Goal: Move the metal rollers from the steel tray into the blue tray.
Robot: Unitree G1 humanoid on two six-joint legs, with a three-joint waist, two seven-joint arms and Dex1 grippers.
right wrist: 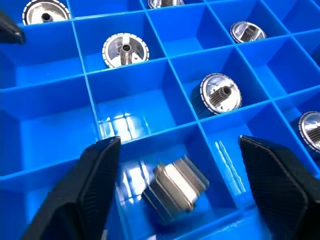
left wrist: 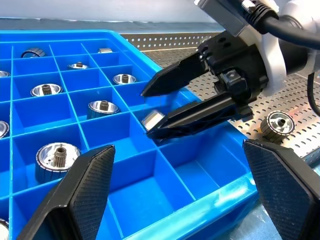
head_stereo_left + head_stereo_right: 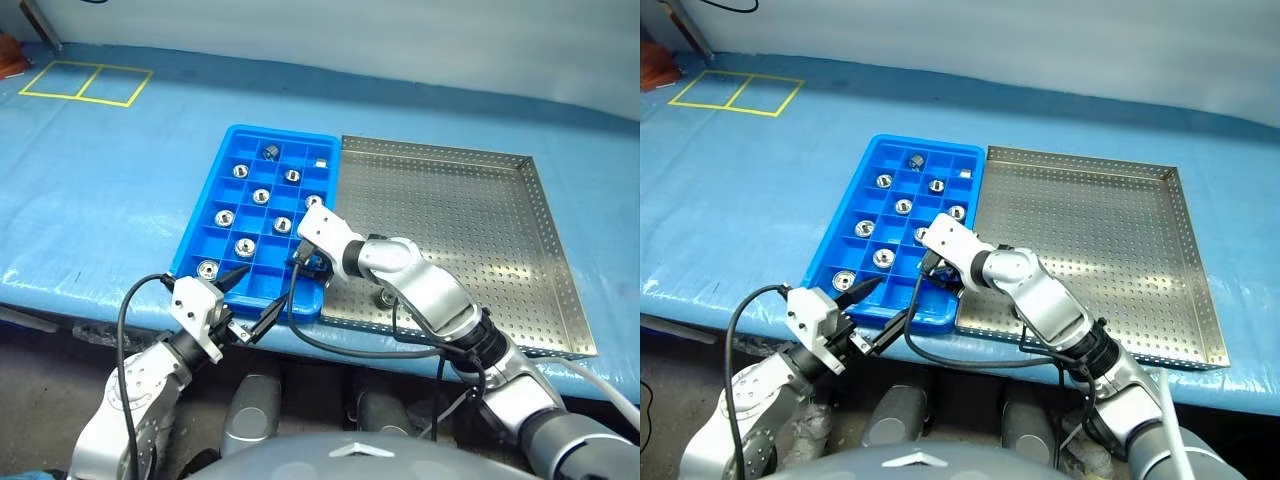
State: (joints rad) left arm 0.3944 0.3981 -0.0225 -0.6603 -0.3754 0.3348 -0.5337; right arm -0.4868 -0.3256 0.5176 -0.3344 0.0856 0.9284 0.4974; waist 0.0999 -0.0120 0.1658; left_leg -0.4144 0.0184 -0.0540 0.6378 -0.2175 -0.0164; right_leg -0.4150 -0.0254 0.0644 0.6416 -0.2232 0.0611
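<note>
The blue tray [image 3: 232, 136] lies left of the steel tray [image 3: 470, 220], and several metal rollers [image 3: 262, 196] sit in its compartments. My right gripper [image 1: 178, 145] hangs open over a near compartment by the tray's right edge. A blurred roller [image 1: 175, 187] lies loose in that compartment between the spread fingers, gripped by neither. In the left wrist view this roller [image 2: 152, 119] shows by the lower finger of the right gripper [image 2: 147, 112]. One roller [image 2: 276, 125] stands on the steel tray's near left part. My left gripper [image 3: 250, 298] is open and empty at the blue tray's front edge.
Both trays rest on a blue table cover [image 3: 120, 200]. Yellow tape squares [image 3: 85, 82] mark the far left. Some near compartments of the blue tray [image 2: 155, 190] hold nothing. Black cables [image 3: 330, 345] hang along the table's front edge.
</note>
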